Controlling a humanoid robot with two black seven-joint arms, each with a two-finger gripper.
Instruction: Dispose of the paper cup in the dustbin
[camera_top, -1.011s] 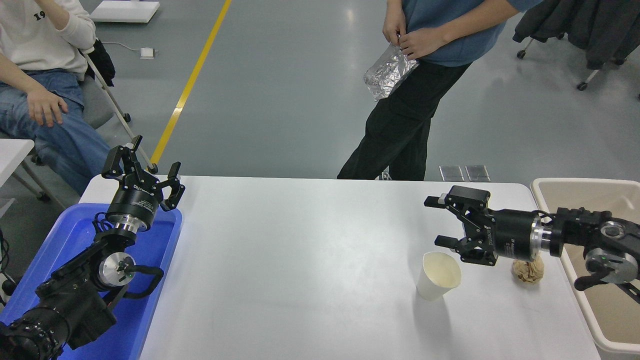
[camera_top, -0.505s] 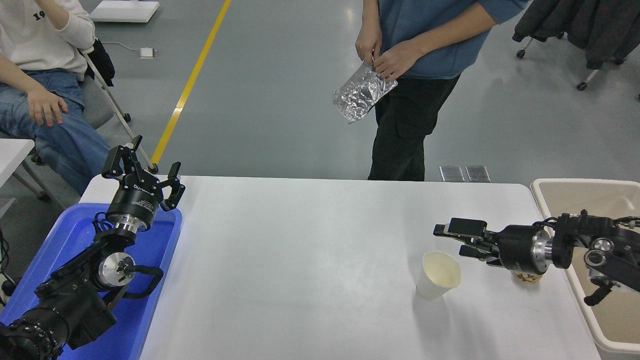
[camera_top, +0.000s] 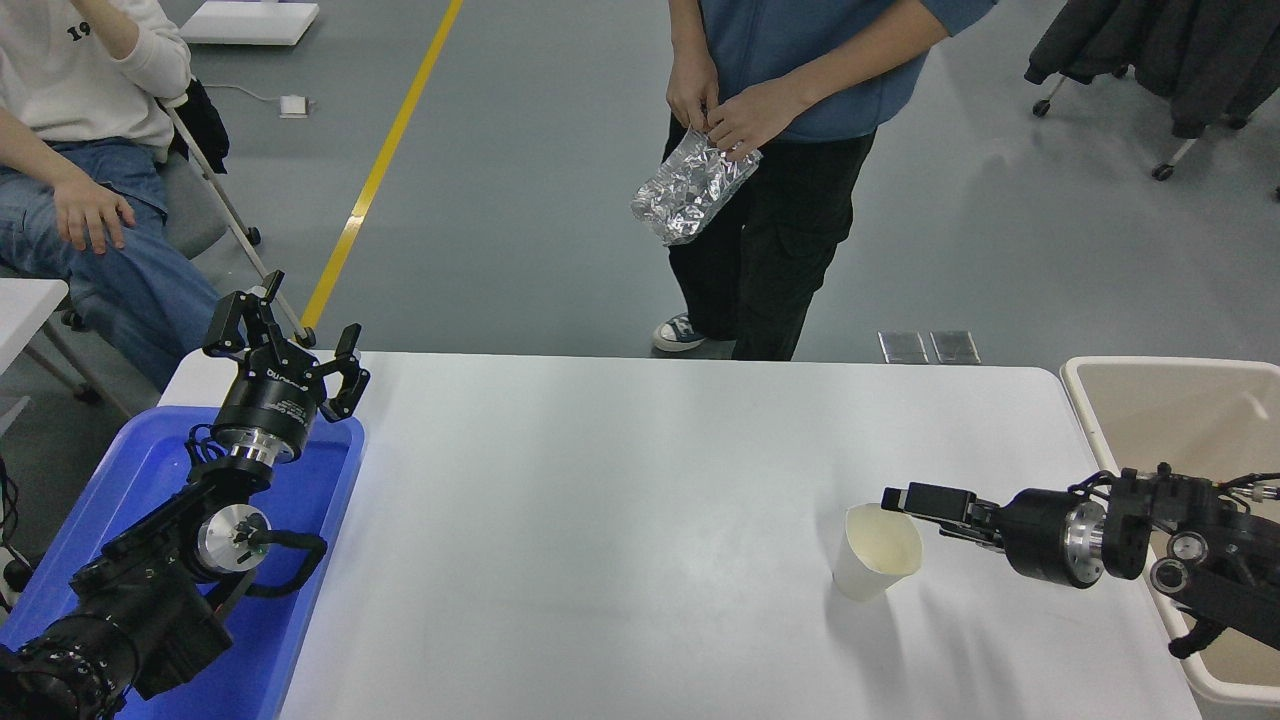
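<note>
**A:** Head view, what's the right arm doing?

**B:** Right gripper (camera_top: 905, 505) is lower and nearer the camera than half a second ago, angled about halfway down, pointing left. Its tip is at the right side of the paper cup (camera_top: 872, 555) rim, touching or just short of it; can't tell which. Seen edge-on, so I cannot tell whether the jaws are open or closed. A second ago they were plainly spread wide, higher up.

**A:** Cup moved?

**B:** No. Same spot, upright on the white worktop (camera_top: 620, 520), right of centre, cream inside facing up. Nothing gripping it.

**A:** Bin?

**B:** Dustbin (camera_top: 1150, 375) at the worktop's right edge, well apart from the cup. The right arm crosses over its near rim. The brown paper ball seen earlier near the wrist is now hidden behind the arm.

**A:** Left side?

**B:** Left gripper (camera_top: 283, 345) parked at lower left over the blue tray (camera_top: 140, 450), pointing about level toward the far side, jaws spread open, holding nothing. Unchanged across all three frames.

**A:** People?

**B:** Standing person (camera_top: 780, 150) at the far side has stepped left since the earlier frames, both hands on a crinkled foil bag (camera_top: 690, 190). Seated person (camera_top: 80, 130) at top left hasn't shifted, one hand on the knee.
</note>
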